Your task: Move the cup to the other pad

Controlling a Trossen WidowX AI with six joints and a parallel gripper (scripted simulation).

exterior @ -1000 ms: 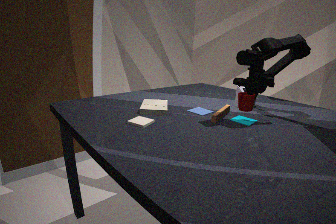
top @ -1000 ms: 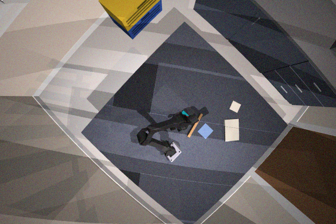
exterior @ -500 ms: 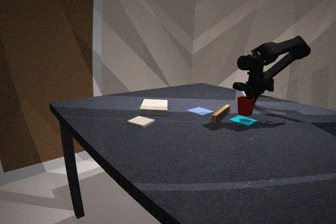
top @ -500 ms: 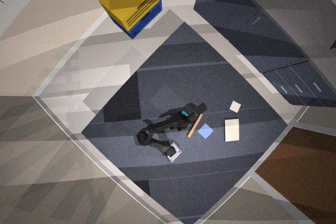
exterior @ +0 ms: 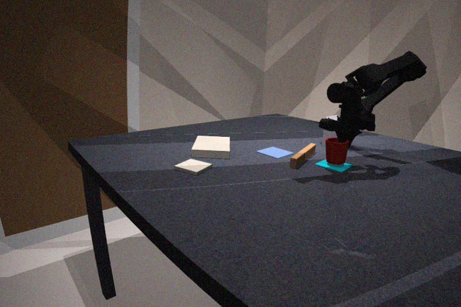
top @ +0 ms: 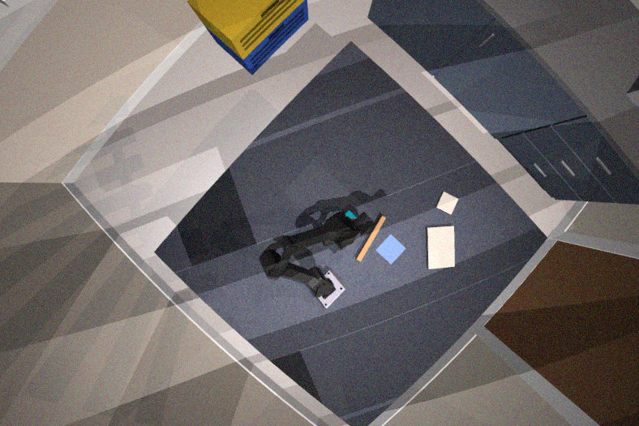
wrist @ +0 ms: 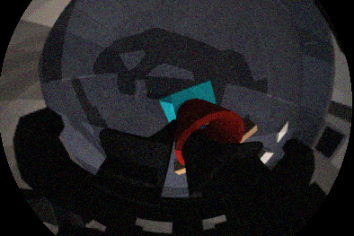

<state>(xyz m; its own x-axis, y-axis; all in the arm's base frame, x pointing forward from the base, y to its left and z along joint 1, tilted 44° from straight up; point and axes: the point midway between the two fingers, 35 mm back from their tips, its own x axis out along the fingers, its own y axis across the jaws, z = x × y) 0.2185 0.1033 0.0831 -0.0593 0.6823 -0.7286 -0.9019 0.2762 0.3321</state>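
The tool (exterior: pixel 340 138) is clamped on the red cup's (exterior: pixel 336 151) rim from above, cup upright over the teal pad (exterior: pixel 333 165).

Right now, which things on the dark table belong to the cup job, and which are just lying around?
Part of the job:
- red round cup, held in the black tool
- flat teal square pad under the cup
- pale blue square pad

Lying about:
- tan wooden block
- thick cream slab
- small cream tile

Red cup (exterior: pixel 336 151): upright, over the teal pad (exterior: pixel 333 165), rim held by claw (exterior: pixel 341 137). Contact with pad indeterminate. Pale blue pad (exterior: pixel 274 151): flat on desk (exterior: pixel 230 199), unoccupied.
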